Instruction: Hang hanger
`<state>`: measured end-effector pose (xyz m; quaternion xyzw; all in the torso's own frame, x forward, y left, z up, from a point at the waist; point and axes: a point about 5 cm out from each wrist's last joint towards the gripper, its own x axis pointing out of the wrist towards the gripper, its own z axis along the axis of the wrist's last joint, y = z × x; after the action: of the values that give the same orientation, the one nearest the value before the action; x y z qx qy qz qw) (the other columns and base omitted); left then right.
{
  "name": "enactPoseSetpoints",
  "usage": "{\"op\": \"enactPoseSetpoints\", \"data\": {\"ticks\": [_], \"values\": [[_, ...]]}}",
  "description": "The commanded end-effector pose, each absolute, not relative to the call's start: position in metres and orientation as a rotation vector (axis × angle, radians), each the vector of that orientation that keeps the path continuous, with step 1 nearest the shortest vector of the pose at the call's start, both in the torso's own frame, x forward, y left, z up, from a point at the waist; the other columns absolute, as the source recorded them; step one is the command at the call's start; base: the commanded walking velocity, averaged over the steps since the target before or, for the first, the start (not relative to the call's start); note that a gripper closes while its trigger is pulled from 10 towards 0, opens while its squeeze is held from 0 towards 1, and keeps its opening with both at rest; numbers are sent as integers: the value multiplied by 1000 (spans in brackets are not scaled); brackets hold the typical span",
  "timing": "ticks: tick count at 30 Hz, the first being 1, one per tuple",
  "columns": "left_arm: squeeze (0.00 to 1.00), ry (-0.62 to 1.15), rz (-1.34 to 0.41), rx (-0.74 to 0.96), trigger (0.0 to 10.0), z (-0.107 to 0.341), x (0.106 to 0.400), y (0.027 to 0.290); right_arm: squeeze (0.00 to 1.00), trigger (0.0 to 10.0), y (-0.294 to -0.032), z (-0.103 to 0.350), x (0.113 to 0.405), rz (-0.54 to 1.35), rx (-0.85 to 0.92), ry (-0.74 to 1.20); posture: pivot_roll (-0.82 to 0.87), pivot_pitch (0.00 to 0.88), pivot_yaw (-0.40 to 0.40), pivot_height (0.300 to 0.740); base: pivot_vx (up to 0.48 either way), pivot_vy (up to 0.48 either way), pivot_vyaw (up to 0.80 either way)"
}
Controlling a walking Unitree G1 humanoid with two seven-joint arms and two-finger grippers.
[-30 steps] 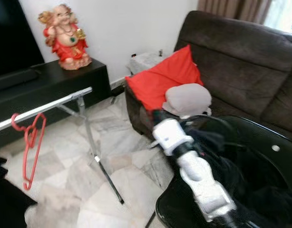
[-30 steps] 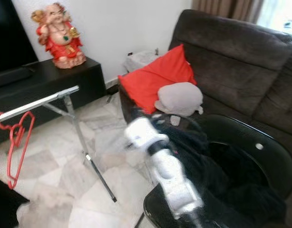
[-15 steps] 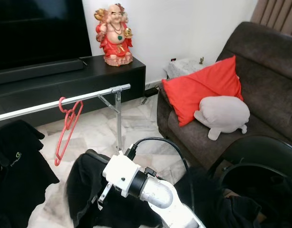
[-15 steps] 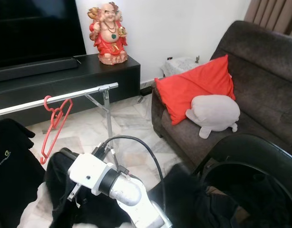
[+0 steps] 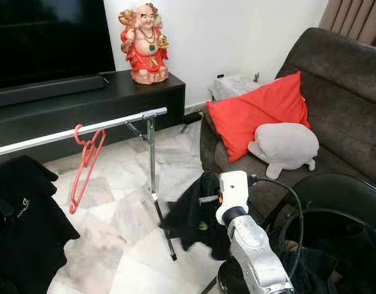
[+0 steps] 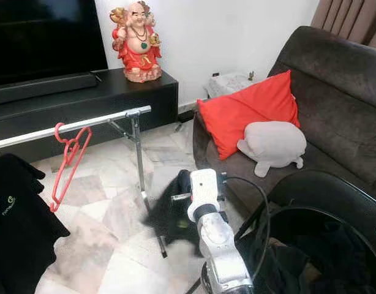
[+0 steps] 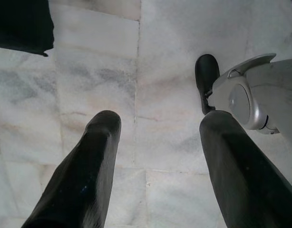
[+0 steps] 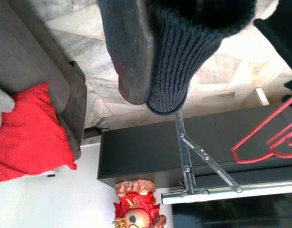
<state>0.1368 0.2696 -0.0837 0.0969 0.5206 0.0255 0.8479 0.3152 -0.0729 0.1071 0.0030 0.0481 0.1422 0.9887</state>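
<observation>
1. Left eye view: right gripper (image 5: 207, 199) raised in front of the sofa (image 5: 335, 110), carrying a black garment (image 5: 194, 220) that droops below the wrist. Red hanger (image 5: 85, 165) already hooked on the rail (image 5: 78, 130), hanging down with its long axis near vertical and slightly slanted. Lies to the robot's left of the right gripper and a little higher, well apart, with the rack's upright (image 5: 152, 156) standing between them. Another black garment (image 5: 22, 220) hanging at the far left, below the rail.

2. Right eye view: same layout. Rail running across from the left edge to its end bracket, just short of the black TV cabinet (image 6: 114, 98) behind. Hanger near the rail's left part; carried garment to the right of the upright. Judged: a leftward and slightly upward reach needed for the right arm.

3. Left wrist view: left gripper (image 7: 153, 156) hanging over bare marble floor (image 7: 170, 95), its 2 fingers spread wide with nothing between them. Nearer side to the hanger by judgement, yet idle and low.

4. Right wrist view: right gripper pinching a ribbed black knit, 1 finger (image 8: 129, 52) pressed against the cloth. Beyond it, rail bracket and a corner of the red hanger, with a red figurine (image 8: 136, 213) further off.
</observation>
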Motion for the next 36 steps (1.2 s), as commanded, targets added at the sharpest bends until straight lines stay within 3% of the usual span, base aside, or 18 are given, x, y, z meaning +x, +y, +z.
{"op": "enactPoseSetpoints", "data": {"ticks": [1,9,12,23,36], "values": [[0,1102,77,196,10000,-84,133,272,0,10000,-73,109,315,278,30,88,17,0,4,740,0,0,0],[0,1111,94,198,10000,-84,132,274,0,10000,-81,110,318,283,-52,71,17,0,12,740,0,93,173],[0,1113,95,199,10000,-84,132,275,0,10000,-85,110,320,280,-49,70,18,0,12,740,0,247,800],[0,1111,96,197,10000,-84,132,275,0,10000,-91,107,322,249,-33,88,22,0,14,740,0,245,0],[0,1114,97,204,10000,-83,132,278,0,10000,-171,82,314,-170,57,202,15,0,29,740,0,245,0]]}}
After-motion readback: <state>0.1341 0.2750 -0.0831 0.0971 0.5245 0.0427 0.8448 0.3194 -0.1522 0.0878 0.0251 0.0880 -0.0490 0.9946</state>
